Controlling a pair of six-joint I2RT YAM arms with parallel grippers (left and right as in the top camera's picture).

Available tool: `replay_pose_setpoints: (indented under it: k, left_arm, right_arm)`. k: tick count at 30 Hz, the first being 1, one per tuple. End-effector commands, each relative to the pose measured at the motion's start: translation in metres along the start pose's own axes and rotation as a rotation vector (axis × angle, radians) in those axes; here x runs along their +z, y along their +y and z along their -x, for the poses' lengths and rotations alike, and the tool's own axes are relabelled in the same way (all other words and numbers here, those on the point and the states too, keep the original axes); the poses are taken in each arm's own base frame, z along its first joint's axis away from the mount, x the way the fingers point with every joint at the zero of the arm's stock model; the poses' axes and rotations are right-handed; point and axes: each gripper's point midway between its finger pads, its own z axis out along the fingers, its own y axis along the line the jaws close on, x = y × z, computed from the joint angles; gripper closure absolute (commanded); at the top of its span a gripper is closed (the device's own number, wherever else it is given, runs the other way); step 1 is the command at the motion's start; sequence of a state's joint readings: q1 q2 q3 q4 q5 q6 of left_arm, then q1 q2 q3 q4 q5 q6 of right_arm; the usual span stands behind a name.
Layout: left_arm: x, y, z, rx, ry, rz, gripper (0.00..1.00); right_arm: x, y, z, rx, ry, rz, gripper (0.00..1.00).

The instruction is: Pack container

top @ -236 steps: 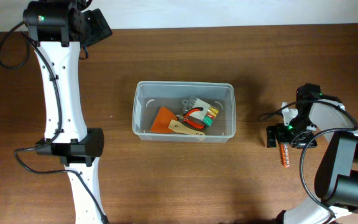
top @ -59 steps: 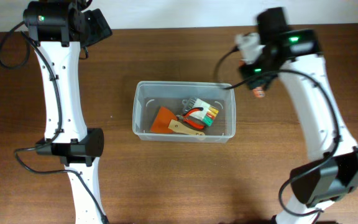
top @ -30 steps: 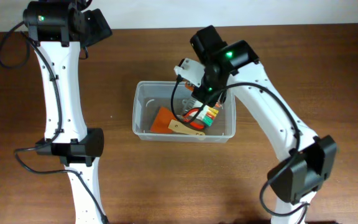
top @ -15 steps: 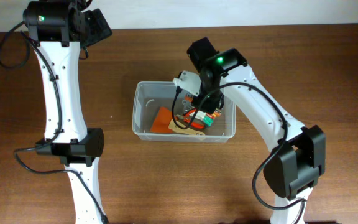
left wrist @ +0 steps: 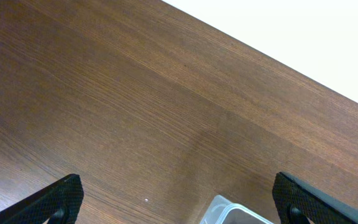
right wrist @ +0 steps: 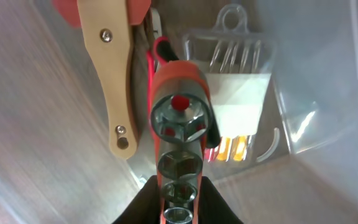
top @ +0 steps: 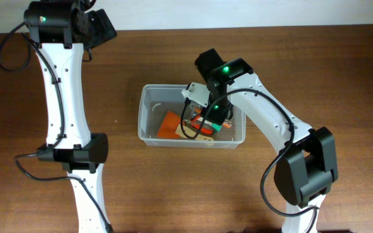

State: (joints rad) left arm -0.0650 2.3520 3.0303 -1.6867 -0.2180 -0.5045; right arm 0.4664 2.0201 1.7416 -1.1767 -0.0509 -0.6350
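The main risk is at the release. The right gripper (right wrist: 178,200) grasps the middle of an orange socket tool (right wrist: 178,124), poised above loose items inside the container (top: 144,118): a wooden-handled scraper (right wrist: 107,74), thin red-handled pliers (right wrist: 156,53) and a clear blister pack (right wrist: 244,93). Dropped onto that uneven pile, the tool could roll or lodge upright against a wall. The fingers could also snag the pack on the way out and drag the light container.

The right arm arches over the container's right side, wrist pointing straight down into its right half. The container sits mid-table (top: 303,58). Well left of the container, the left gripper (left wrist: 179,202) hangs with its jaws spread wide and nothing between them.
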Motion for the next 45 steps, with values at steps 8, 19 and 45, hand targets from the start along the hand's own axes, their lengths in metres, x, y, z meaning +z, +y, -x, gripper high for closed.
replay_pose_setpoints:
  k: [8,19,45]
  left_arm:
    - [-0.014,0.002,0.005,0.001,-0.033,-0.009,0.01]
    - [-0.014,0.002,0.006,0.001,-0.033,-0.009,0.01]
    - [-0.014,0.002,0.006,0.001,-0.033,-0.009,0.01]
  right_arm:
    - [0.002,0.010,0.007,-0.002,-0.043,0.061,0.81]
    - [-0.007,0.003,0.014,0.046,-0.064,0.035,0.46]
    - [-0.347,-0.088,-0.115,0.938,-0.511,-0.603,0.01]
